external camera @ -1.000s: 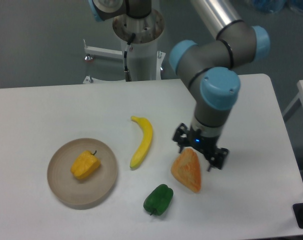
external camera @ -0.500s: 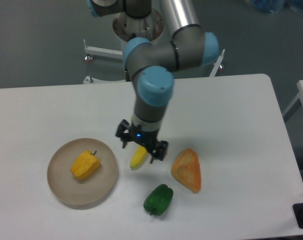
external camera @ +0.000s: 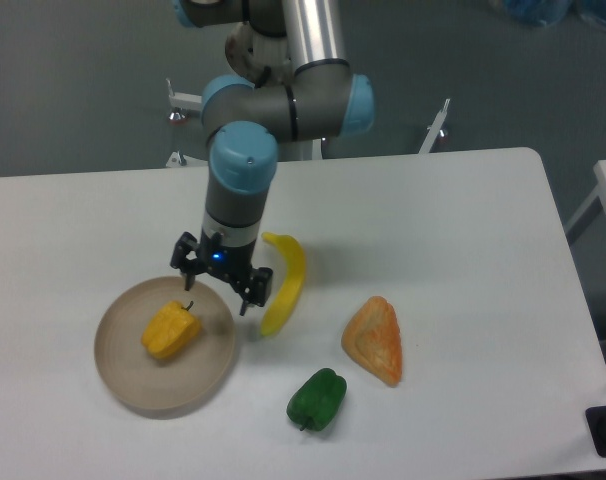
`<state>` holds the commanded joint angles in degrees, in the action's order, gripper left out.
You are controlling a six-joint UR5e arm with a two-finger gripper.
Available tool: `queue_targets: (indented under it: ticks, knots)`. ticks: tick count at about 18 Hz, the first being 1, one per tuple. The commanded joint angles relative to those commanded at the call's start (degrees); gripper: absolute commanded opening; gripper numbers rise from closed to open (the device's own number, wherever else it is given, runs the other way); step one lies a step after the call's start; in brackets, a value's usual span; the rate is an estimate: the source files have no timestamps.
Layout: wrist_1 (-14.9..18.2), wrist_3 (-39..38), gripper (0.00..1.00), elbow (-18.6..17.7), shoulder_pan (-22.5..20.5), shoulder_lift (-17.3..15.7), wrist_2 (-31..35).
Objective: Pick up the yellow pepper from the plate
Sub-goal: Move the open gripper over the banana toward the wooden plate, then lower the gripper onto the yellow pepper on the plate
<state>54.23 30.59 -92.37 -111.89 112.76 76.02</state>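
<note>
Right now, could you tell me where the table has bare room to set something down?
Bare stretches: the table right of the banana and behind the orange wedge, and the back-left behind the plate. Crowded: the gripper, yellow pepper, banana and green pepper.

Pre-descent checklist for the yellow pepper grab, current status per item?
1. Yellow pepper on the plate: ok, lying near the centre.
2. Gripper open and empty: ok, fingers spread, nothing between them.
3. Gripper centred over pepper: not ok, it sits over the plate's upper right rim, right of the pepper.
4. Banana out of the way: cannot tell, it lies close to the gripper's right finger.
5. Green pepper and orange wedge away from plate: ok.
6. Height above plate: cannot tell from one view.
</note>
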Motion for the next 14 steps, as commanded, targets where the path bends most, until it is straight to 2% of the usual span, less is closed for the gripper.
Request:
queue_targets:
  ticks: [5,9,14]
  knots:
    - [-1.5,0.1,1.00,0.0,1.9,1.4,0.1]
    - [-4.3,0.3,1.00,0.0,2.8,3.2,0.3]
    - [-4.5,2.4,1.00,-0.3,3.1,3.5,0.9]
